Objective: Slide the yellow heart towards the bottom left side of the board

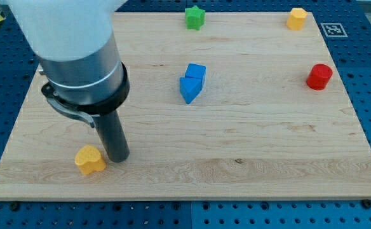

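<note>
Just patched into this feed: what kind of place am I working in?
Likely a robotics lab bench: a wooden board on a blue perforated table, a fiducial tag, and toy blocks. My tip sits right of the yellow heart.

Light wooden board [249, 146] carries six blocks — yellow heart [89, 159] lower left, two touching blue blocks, a cube [196, 74] and a wedge-like piece [188, 90], at centre, green star [194, 17] top, yellow hexagon [296, 18] upper right, red cylinder [319, 77] right.

Bright, even overhead light, no harsh glare. Soft, short shadows under the blue blocks [192, 83], red cylinder [319, 76] and yellow heart [89, 159]; a faint one beside the rod near my tip [117, 158]. Pale sheen across the wooden surface [249, 146]. Sharp focus on the grain; arm housing [65, 32] at the view's top left overexposed, slightly soft. No visible edge distortion.
</note>
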Available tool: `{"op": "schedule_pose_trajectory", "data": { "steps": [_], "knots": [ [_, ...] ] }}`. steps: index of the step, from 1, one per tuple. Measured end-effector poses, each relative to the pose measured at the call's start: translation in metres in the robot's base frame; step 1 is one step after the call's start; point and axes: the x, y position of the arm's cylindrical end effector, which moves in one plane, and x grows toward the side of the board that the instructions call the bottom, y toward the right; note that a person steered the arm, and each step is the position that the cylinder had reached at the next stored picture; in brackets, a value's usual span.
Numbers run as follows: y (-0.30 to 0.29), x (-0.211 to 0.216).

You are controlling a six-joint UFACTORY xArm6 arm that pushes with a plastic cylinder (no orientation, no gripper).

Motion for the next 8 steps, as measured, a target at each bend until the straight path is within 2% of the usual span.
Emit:
{"op": "schedule_pose_trajectory", "data": {
  "steps": [3, 4, 5, 8],
  "knots": [
    [-0.056, 0.007],
    [-0.065, 0.008],
    [-0.048, 0.001],
    [-0.022, -0.141]
  ]
}}
